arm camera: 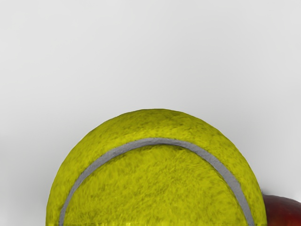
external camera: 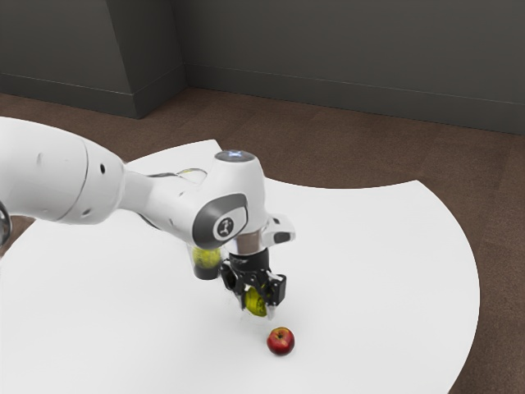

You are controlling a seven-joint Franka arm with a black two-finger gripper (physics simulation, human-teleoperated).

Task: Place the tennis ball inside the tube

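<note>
Jaws, positioned around the tennis ball (external camera: 257, 302); whether it is gripped cannot be told. Tube (external camera: 207, 272), partly behind the arm (external camera: 148, 195), could be toppled if clipped. Ball could be dropped if pinched off-centre. Apple (external camera: 280, 341), nearby, could be nudged by low travel.

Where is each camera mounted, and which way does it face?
Exterior view: at the arm's side, looking down across the white table; the arm enters from the exterior view's left, ending in the black gripper.
Wrist view: on the hand, facing down past the tennis ball at the gripper toward the tabletop.
Shared: both take in that ball, part of the table and the red apple.
</note>
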